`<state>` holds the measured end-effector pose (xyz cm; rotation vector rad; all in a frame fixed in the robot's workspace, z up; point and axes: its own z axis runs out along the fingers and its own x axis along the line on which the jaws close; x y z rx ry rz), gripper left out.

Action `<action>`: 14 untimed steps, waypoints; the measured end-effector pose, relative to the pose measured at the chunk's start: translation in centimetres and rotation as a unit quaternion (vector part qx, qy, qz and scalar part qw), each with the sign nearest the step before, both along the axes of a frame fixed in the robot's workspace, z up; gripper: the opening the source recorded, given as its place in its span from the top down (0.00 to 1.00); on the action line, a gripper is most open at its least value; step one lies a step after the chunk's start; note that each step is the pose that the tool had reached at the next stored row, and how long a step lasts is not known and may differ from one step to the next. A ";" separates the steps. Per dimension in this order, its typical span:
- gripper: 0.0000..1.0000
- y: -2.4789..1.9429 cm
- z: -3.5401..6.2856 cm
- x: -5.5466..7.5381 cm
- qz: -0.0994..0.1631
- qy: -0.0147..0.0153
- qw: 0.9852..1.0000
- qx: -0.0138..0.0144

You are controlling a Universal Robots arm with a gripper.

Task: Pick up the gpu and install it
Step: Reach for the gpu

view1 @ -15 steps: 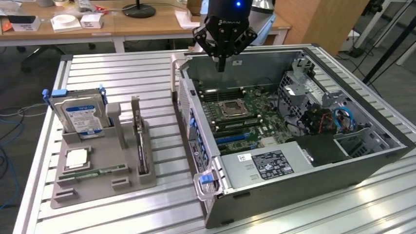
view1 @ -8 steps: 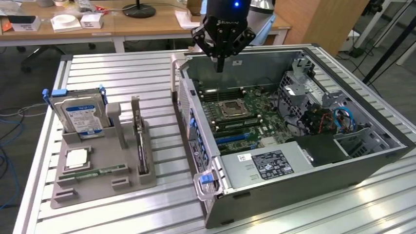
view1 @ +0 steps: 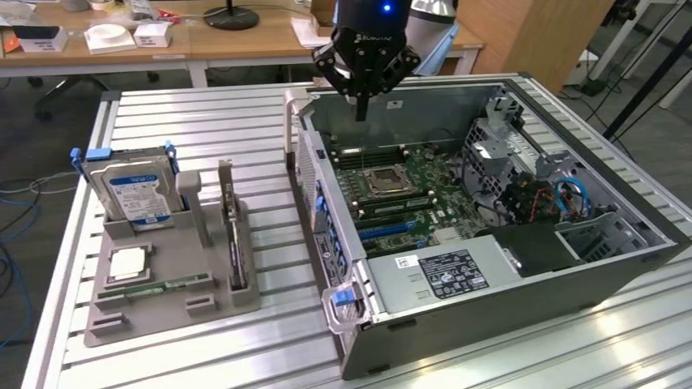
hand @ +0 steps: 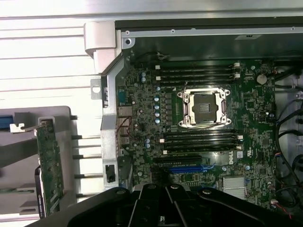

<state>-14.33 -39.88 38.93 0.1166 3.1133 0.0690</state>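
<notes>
**Closed gripper above the open computer, gpu waiting in its holder**

The gripper (view1: 361,105) hangs over the rear part of the open computer case (view1: 487,324). Its fingers are pressed together with nothing between them. Pale lettering runs across its black body, too small to read with certainty.

Below the gripper lies the green motherboard (view1: 416,194). The bare processor socket (view1: 386,181) sits a little past the fingertips, toward the near side of the exterior view. In the wrist view the gripper (hand: 163,208) looks down on the same motherboard (hand: 142,94) and socket (hand: 206,108). A white mark beside the blue slot (hand: 187,168) reads like DELL.

The gpu (view1: 230,235) is outside the case and well apart from the gripper, to the exterior view's left of it and nearer that camera. It stands on edge in a slot of a grey holder (view1: 162,312) on the slatted metal table (view1: 194,121). The wrist view shows the gpu (hand: 49,165) edge-up with its green board face visible.

Farther from the gripper on the same side, a hard drive (view1: 135,194) stands upright in the holder. It has a blue-and-white label whose print cannot be made out.

Inside the case, nearer the camera than the gripper, the power supply (view1: 449,271) carries a black sticker and a white one. Both have text too fine to read.
</notes>
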 end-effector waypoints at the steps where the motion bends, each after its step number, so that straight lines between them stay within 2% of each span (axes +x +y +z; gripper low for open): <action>1: 0.89 0.00 0.00 0.0 0.000 0.000 1.000 0.000; 14: 0.89 0.00 -0.13 -2.0 0.000 0.000 1.000 0.000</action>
